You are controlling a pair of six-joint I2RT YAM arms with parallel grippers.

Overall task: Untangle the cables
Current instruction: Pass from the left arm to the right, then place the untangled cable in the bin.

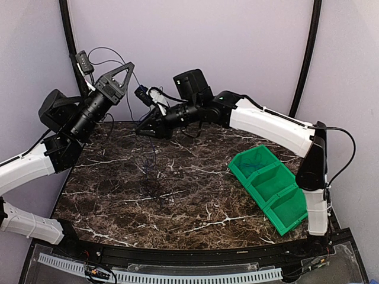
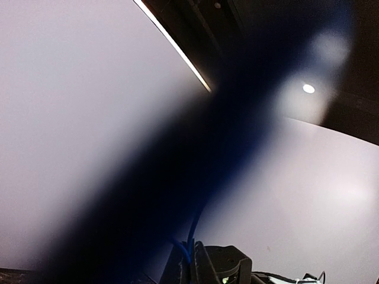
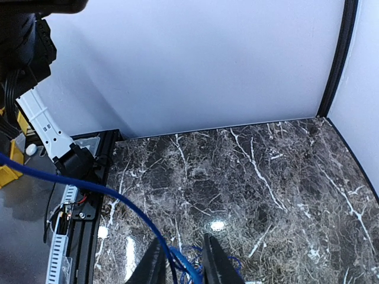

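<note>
While the left gripper [image 1: 128,68], shut on the blue cable [image 3: 59,176], hangs high and well left of the green bin [image 1: 275,183], the right gripper [image 3: 183,245] sits nearer the bin, jaws narrowly parted around that cable. Blue cables [image 1: 151,177] lie tangled on the table [image 1: 195,207] left of the bin, whose far compartment holds a thin coiled cord [image 1: 254,161].

Blue cable [image 3: 59,176], hanging slack in mid-air and passing through the slightly parted right claw [image 3: 183,239]; thin blue cables [image 1: 151,184] hang beneath into a loose tangle on the marbled surface [image 1: 195,204].
</note>
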